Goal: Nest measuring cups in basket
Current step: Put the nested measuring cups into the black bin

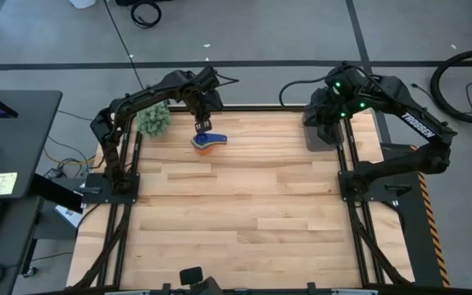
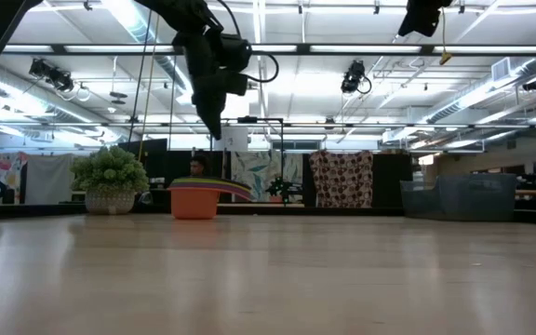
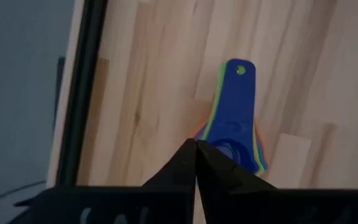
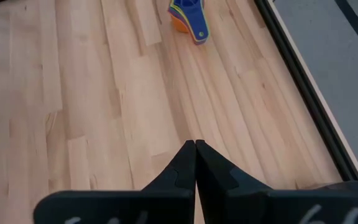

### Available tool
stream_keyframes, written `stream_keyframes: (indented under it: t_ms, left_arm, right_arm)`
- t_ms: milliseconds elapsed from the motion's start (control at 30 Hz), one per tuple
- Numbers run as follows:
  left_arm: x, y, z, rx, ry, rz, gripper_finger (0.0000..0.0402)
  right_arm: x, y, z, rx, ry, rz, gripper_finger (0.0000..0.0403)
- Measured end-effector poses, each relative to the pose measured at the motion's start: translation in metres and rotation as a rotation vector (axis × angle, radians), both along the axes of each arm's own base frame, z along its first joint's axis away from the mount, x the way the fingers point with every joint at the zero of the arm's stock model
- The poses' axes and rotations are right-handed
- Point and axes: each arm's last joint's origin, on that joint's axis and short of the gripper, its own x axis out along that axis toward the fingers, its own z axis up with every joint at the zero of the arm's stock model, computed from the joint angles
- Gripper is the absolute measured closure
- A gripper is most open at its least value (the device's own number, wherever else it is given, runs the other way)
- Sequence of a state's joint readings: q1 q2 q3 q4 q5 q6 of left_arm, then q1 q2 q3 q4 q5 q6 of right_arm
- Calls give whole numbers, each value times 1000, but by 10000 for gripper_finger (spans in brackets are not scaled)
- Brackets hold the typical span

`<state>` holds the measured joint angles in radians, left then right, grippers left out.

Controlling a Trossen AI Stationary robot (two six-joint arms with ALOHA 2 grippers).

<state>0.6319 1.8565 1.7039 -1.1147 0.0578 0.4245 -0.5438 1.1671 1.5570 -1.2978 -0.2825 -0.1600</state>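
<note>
Left gripper [image 1: 201, 124], clenched empty, hangs just above the nested measuring cups [image 1: 208, 141]; moving the stack into the basket [image 1: 324, 131] remains.

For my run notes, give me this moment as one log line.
left gripper: shut, above nested measuring cups | right gripper: shut, idle over the basket | cups on table, outside basket

Bright ceiling strip lights [image 2: 277, 46] glare overhead; left wrist view blurred.
</note>
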Motion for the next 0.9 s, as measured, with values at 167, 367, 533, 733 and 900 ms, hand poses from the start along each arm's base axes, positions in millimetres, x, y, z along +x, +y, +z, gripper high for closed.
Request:
stream_keyframes:
  t_ms: [167, 367, 533, 733, 900]
  left_arm:
    - [-1, -2, -1, -18, 14, 22, 351]
    - [-1, -5, -1, -31, 29, 24, 310]
    - [-3, -6, -2, -49, 47, 40, 291]
    - [-4, -6, -2, -53, 53, 38, 290]
    - [-4, -6, -2, -52, 53, 38, 290]
  right_arm:
    - [0, 0, 0, 0, 0, 0, 392]
    - [0, 0, 0, 0, 0, 0, 392]
    - [0, 0, 0, -1, -2, -1, 392]
    - [0, 0, 0, -1, -2, -1, 391]
    - [0, 0, 0, -1, -2, -1, 390]
